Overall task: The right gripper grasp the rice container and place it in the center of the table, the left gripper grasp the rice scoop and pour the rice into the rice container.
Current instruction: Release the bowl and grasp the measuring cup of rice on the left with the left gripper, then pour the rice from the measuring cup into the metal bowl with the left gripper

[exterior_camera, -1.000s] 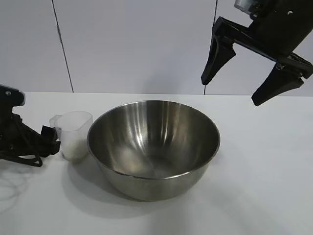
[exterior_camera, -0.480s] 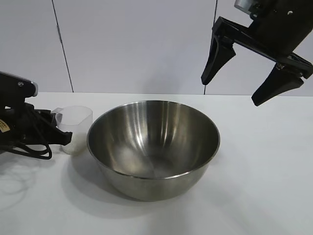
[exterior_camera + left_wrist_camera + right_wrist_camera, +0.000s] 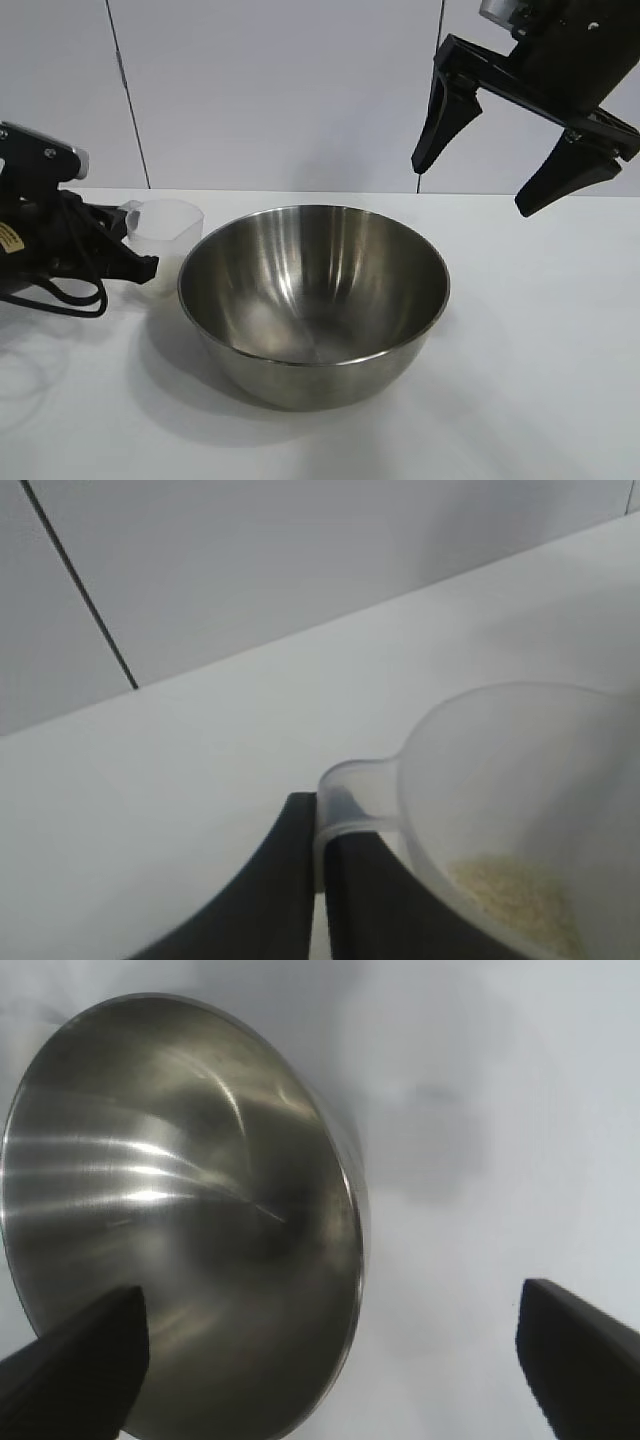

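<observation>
Exterior view shows the steel bowl [image 3: 313,300] sitting mid-table [image 3: 540,330], with the left gripper [image 3: 140,262] beside its left rim, clenched on the handle of the plastic cup [image 3: 165,240], which hangs just off the tabletop next to the bowl. Left wrist view shows the black fingers [image 3: 290,880] pinching that handle and a small heap of rice [image 3: 515,900] in the cup's bottom. High at the right, the right gripper [image 3: 470,185] hovers above and behind the bowl's right side, spread wide and holding nothing.

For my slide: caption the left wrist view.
Left gripper shut on the rice scoop handle, rice pooled inside.
</observation>
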Controlling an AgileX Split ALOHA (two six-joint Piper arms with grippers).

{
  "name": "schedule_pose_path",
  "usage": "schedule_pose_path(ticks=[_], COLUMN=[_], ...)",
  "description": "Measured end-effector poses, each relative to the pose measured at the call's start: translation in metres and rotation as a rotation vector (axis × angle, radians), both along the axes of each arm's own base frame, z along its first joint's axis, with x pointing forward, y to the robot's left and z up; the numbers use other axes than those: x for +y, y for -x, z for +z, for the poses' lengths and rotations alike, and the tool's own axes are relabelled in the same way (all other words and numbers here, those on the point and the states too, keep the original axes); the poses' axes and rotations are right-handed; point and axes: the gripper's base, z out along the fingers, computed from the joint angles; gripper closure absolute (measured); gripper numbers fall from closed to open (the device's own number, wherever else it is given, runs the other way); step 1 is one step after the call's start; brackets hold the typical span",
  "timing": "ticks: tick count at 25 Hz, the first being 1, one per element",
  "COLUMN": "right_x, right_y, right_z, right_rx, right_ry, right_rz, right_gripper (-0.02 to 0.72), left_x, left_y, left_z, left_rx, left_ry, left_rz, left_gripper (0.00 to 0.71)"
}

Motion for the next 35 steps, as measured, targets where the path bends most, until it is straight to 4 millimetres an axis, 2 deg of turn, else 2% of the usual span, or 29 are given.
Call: schedule_pose_path(ticks=[6,9,16,22,31,35], right_x=[0.0,0.0,-0.001,-0.001,-0.001,-0.001], right_y=[0.0,0.0,0.0,0.0,0.0,0.0], right_z=[0.0,0.0,0.0,0.0,0.0,0.0], right_rx=[0.0,-0.001,-0.006,-0.006,-0.006,-0.006], right_ry=[0.0,0.005,0.016,0.016,0.015,0.014], right_rz=[0.0,0.002,0.004,0.004,0.004,0.004], right_gripper=[0.009,0.009,0.009,0.009,0.009,0.009], left_x=[0.002,-0.001,-0.012,-0.058,-0.095,-0.109], left_y=[-0.001,0.004,0.017,0.027,0.036,0.036], left_z=[0.042,0.07,0.112,0.119,0.122,0.113], left_rx=[-0.114,-0.177,-0.193,-0.21,-0.308,-0.344], left_ry=[0.03,-0.041,-0.217,-0.475,-0.809,-0.889], left_rz=[-0.054,-0.118,-0.2,-0.374,-0.551,-0.614], left_gripper=[0.697,0.697,0.697,0.697,0.697,0.697])
